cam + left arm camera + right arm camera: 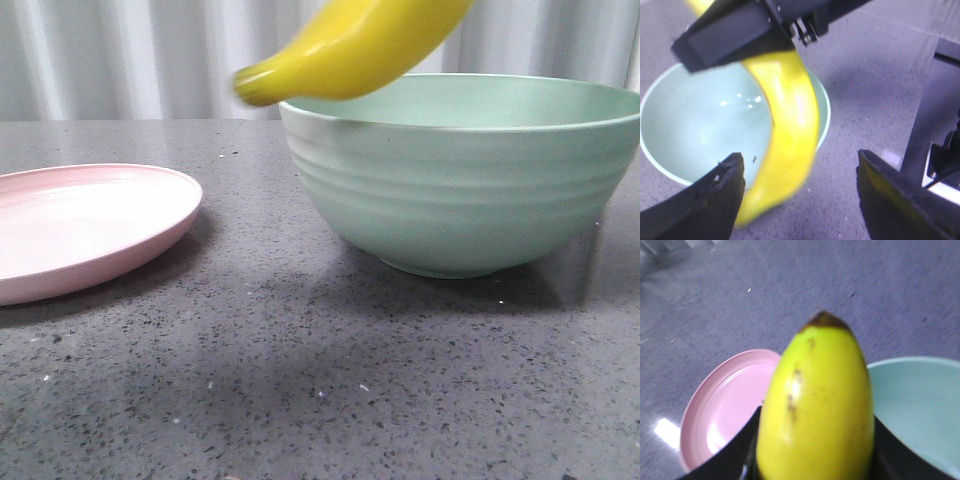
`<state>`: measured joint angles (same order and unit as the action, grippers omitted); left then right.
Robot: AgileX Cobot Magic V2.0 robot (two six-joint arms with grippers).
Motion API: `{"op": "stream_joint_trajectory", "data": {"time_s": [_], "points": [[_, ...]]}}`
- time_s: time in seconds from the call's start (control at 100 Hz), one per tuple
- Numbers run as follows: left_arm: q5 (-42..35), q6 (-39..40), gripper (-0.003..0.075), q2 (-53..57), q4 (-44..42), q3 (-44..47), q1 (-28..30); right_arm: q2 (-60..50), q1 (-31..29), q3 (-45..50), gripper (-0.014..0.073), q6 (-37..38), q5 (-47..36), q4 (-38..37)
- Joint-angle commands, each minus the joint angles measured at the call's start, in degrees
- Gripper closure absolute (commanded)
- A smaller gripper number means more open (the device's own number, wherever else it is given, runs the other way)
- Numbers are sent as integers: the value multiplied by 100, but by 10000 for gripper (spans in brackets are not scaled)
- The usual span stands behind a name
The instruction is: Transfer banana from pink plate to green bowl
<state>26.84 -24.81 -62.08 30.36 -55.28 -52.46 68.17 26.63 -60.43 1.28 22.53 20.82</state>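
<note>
**One banana over the bowl**

One banana (355, 45) hangs over the bowl's (460, 180) near-left rim, clamped in the right jaws (815, 440). The left jaws (800, 195) stand wide, holding nothing. The plate (80, 225) sits bare on the worktop (300, 380), beside the bowl.

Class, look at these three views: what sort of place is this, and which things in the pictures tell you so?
Probably a robot test bench rather than a kitchen: a bare speckled grey tabletop, a plain pleated curtain behind, and only a pink plate, a green bowl and a banana gripped by the right hand.
</note>
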Motion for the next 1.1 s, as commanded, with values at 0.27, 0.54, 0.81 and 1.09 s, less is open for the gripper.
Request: {"op": "stream_joint_trajectory", "data": {"time_s": [0.27, 0.54, 0.81, 1.09], "points": [[-712, -11, 279, 347, 100, -191, -27, 201, -572, -372, 619, -73, -524, -1170], [-701, -11, 279, 347, 110, -191, -27, 872, -572, -372, 447, -73, -430, -1181], [-701, -11, 279, 347, 110, -191, -27, 910, -572, -372, 187, -73, -424, -1181], [-684, -11, 279, 347, 118, -191, -27, 825, -572, -381, 174, -73, -447, -1378]]}}
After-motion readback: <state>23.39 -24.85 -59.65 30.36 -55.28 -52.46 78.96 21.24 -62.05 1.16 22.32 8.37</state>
